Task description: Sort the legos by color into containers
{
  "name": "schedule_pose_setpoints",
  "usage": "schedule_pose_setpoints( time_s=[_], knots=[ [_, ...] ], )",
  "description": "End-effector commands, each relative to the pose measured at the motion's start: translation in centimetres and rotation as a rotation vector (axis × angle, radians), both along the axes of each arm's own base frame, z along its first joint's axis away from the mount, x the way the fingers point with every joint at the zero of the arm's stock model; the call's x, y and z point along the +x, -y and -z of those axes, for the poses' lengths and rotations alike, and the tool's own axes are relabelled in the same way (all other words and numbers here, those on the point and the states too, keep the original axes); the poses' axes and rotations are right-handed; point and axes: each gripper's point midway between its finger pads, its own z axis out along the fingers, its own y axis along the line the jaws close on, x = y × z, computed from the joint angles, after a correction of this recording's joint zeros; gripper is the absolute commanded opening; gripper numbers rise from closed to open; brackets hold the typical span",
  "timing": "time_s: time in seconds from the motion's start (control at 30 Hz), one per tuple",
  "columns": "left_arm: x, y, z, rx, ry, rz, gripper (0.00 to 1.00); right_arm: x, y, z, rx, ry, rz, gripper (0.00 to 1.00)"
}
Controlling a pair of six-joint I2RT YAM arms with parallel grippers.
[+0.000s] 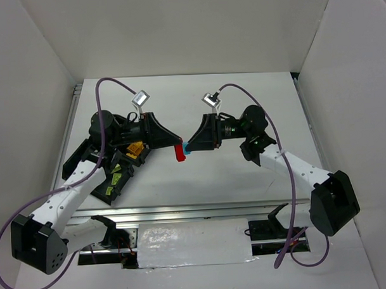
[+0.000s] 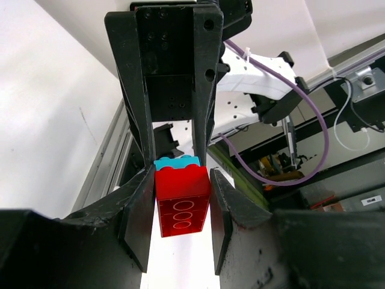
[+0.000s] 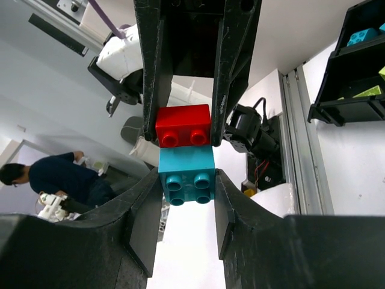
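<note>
Black tray (image 1: 109, 193) is seen far left on the desk (image 1: 245, 181), under the left arm, with orange-yellow and lime bricks lying in its compartments. Left tool (image 2: 181, 198) is clenched on the red brick (image 1: 179, 152), which is held mid-air at centre, well clear of the tray. Cyan brick (image 3: 186, 177) is stuck to the red one on its studs and is grasped by the right tool (image 3: 187, 183), jaws shut against its sides. The step is judged to be splitting the pair. Both grips should be kept firm, and the bricks pulled apart along the stud axis or hinged slightly. A slip is likely if either brick is twisted. A compartment for red cannot be told.
</note>
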Motion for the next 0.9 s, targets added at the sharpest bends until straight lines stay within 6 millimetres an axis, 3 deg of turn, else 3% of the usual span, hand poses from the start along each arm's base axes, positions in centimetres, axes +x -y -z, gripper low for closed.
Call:
schedule_pose_setpoints(
  time_s=[0.0,0.3,0.37,0.43,0.47,0.5,0.53,0.57,0.6,0.63,0.87],
  knots=[
    [0.2,-0.5,-1.9,0.01,0.17,-0.05,0.0,0.2,1.2,-0.4,0.028,0.049,0.011,0.0],
    [2.6,-3.1,-1.5,0.083,0.157,-0.158,0.0,3.1,4.2,1.9,-0.057,0.033,0.158,0.0],
    [4.6,-4.9,-0.2,0.165,0.137,-0.264,0.0,3.9,4.6,2.1,-0.08,0.048,0.207,0.0],
    [9.2,-8.5,0.9,0.304,0.08,-0.544,0.0,5.0,4.7,3.4,-0.146,-0.016,0.28,0.0],
    [9.8,-10.5,3.8,0.426,-0.043,-0.635,0.0,5.3,4.8,3.1,-0.157,0.013,0.299,0.0],
    [12.4,-14.5,5.5,0.571,-0.076,-0.868,0.0,5.6,5.0,3.8,-0.191,-0.026,0.332,0.0],
    [13.8,-16.9,5.7,0.645,-0.122,-0.986,0.0,5.7,5.0,3.9,-0.202,-0.029,0.348,0.0],
    [13.6,-19.0,7.2,0.73,-0.212,-1.066,0.0,5.6,5.2,3.4,-0.205,-0.007,0.365,0.0],
    [14.0,-20.7,7.6,0.771,-0.258,-1.141,0.0,5.6,5.4,3.4,-0.215,-0.003,0.382,0.0],
    [15.0,-23.6,7.7,0.83,-0.294,-1.269,0.0,5.9,5.6,3.8,-0.242,-0.001,0.412,0.0],
    [17.4,-30.8,8.8,0.963,-0.394,-1.642,0.0,4.3,6.6,3.2,-0.279,0.003,0.456,0.0]
  ],
)
